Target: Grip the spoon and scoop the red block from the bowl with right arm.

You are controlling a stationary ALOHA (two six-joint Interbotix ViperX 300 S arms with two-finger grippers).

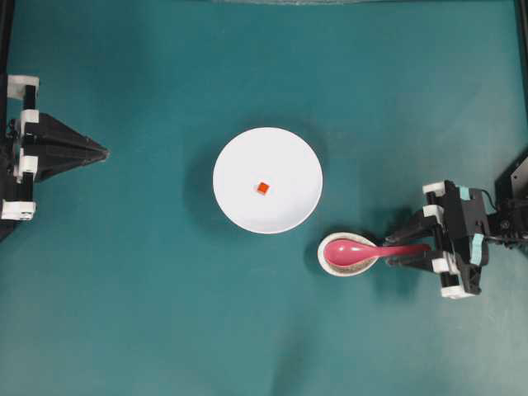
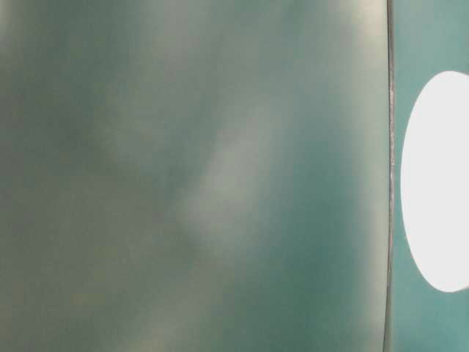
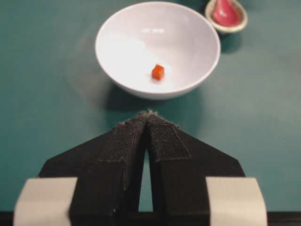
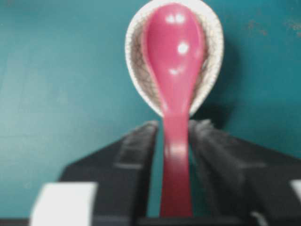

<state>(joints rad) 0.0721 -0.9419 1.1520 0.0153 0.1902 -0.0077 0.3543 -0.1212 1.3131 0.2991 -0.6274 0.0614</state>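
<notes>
"Two fingers, one on each side of the spoon [image 4: 175, 94] handle. That is my right gripper [image 4: 174, 141] now. My fingers stand a little apart. I see a thin gap on each side of the handle, so I think I am not holding it yet."

"Where is the spoon's round end?"

"It lies in the little speckled dish [image 1: 330, 262], just beside the white bowl [image 1: 239, 157]. The red block [image 1: 262, 189] sits near the middle of that bowl."

"What could go wrong?"

"The handle is shiny and thin. If I pinch off to one side, it may slip or twist. If I lift fast, the scoop could catch the dish rim and drag or tip the dish. It could also bump the bowl, since they sit so close."

"And the block?"

"It is tiny. The spoon might just push it up the bowl's side."

"Your other hand?"

"My left gripper [image 3: 146, 117] is pressed closed, well away."
</notes>
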